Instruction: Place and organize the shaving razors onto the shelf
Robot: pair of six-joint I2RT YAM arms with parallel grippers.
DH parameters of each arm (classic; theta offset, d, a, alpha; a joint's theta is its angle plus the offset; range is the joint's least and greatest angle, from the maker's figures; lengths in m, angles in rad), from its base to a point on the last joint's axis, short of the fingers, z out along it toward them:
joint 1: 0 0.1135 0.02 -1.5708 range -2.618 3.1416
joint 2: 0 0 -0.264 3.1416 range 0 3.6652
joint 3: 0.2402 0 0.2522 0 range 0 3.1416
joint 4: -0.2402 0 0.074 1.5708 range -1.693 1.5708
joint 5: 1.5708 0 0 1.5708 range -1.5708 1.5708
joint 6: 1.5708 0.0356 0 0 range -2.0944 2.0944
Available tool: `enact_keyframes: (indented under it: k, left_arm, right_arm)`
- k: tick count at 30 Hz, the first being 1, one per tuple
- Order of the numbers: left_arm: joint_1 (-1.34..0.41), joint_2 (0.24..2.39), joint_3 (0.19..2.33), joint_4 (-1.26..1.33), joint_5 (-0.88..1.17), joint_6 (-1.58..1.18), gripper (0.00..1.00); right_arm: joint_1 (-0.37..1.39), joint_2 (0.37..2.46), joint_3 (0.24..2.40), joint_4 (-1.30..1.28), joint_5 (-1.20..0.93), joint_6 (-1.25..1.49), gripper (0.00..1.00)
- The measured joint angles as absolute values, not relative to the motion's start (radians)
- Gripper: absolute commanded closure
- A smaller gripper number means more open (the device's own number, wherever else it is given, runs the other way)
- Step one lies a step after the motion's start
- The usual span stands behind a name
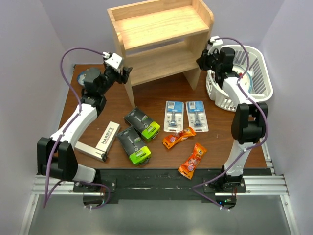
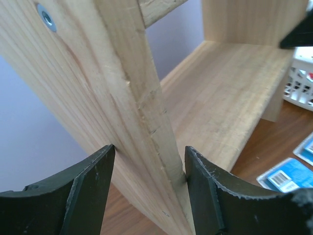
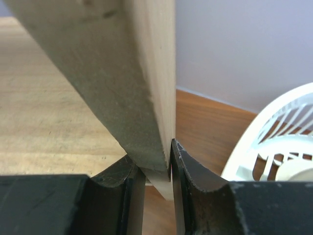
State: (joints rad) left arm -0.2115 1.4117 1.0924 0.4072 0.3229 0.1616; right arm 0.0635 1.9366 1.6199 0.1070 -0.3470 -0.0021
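Note:
The wooden shelf [image 1: 159, 34] stands at the back middle of the table. My left gripper [image 1: 126, 73] is part open around the shelf's left side panel [image 2: 122, 98]; my left gripper [image 2: 149, 156] has a finger on each side of it. My right gripper [image 1: 201, 61] is shut on the right side panel [image 3: 127, 73]; my right gripper [image 3: 156, 166] pinches its front edge. The razors lie on the table in front: two blister cards [image 1: 173, 116] [image 1: 196, 115], two black boxes with green ends [image 1: 142, 124] [image 1: 133, 145], and the HARRY'S box [image 1: 107, 136]. Both shelf boards are bare.
A white slatted basket [image 1: 259, 63] stands right of the shelf, close behind my right arm. Two orange snack packets [image 1: 178, 137] [image 1: 193, 160] lie near the razors. A pale long box [image 1: 89, 151] lies by the HARRY'S box. A blue-and-white round object [image 1: 90, 76] sits at the back left.

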Motion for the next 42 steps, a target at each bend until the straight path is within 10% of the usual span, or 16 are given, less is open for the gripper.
enact_keyframes:
  k: [16, 27, 42]
  left_arm:
    - [-0.165, 1.715, 1.284, 0.628, 0.314, 0.232, 0.38]
    - [-0.159, 1.789, 1.32, 0.664, 0.305, 0.22, 0.27]
    - [-0.16, 1.102, 0.981, 0.283, 0.332, 0.06, 0.18]
  right_arm:
    - [0.105, 1.728, 1.412, 0.065, -0.236, -0.003, 0.78]
    - [0.126, 1.633, 1.335, -0.004, -0.258, 0.047, 0.28]
    - [0.15, 1.34, 1.199, -0.288, -0.284, -0.014, 0.17]
